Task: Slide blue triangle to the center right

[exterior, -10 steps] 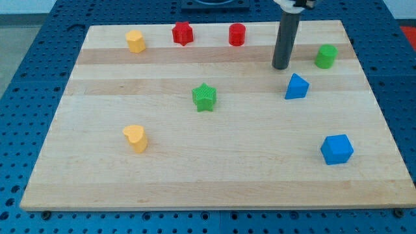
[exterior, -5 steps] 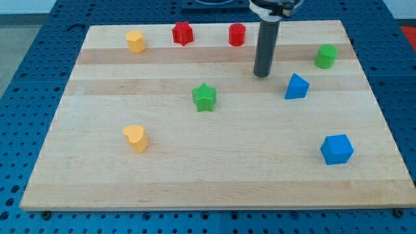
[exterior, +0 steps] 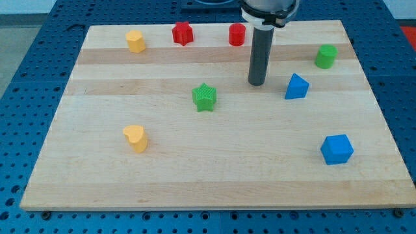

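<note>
The blue triangle [exterior: 296,87] lies on the wooden board [exterior: 208,162], right of the middle and a little above mid-height. My tip [exterior: 257,83] rests on the board just to the triangle's left, a small gap apart, at about the same height in the view. The dark rod rises from it toward the view's top.
A blue cube [exterior: 337,149] sits at lower right, a green block [exterior: 325,56] at upper right. A red cylinder [exterior: 236,34], a red star [exterior: 182,33] and a yellow block [exterior: 135,41] line the top. A green star [exterior: 205,97] sits mid-board, a yellow heart [exterior: 136,138] lower left.
My tip has moved left and down the view, from above-left of the blue triangle to directly left of it. No block has moved.
</note>
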{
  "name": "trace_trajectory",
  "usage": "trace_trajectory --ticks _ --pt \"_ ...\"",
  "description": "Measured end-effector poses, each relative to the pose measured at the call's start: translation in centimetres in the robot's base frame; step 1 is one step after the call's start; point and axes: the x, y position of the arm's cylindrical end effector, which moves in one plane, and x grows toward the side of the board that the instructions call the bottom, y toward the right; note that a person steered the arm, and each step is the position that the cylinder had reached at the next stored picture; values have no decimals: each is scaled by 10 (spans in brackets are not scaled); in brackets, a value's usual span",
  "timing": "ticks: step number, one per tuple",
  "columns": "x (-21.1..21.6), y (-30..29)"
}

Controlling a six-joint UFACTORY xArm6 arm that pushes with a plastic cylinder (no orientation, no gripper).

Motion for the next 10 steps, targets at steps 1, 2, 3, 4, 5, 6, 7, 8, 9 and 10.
trace_trajectory --ticks 1,2,3,4,5,6,7,8,9,10 --pt "9 0" --pt "13 0" --pt "13 1" --pt "15 4" --pt "15 6" --pt "20 16" --pt "21 20" --pt "26 31" --pt "29 40" --pt "29 40"
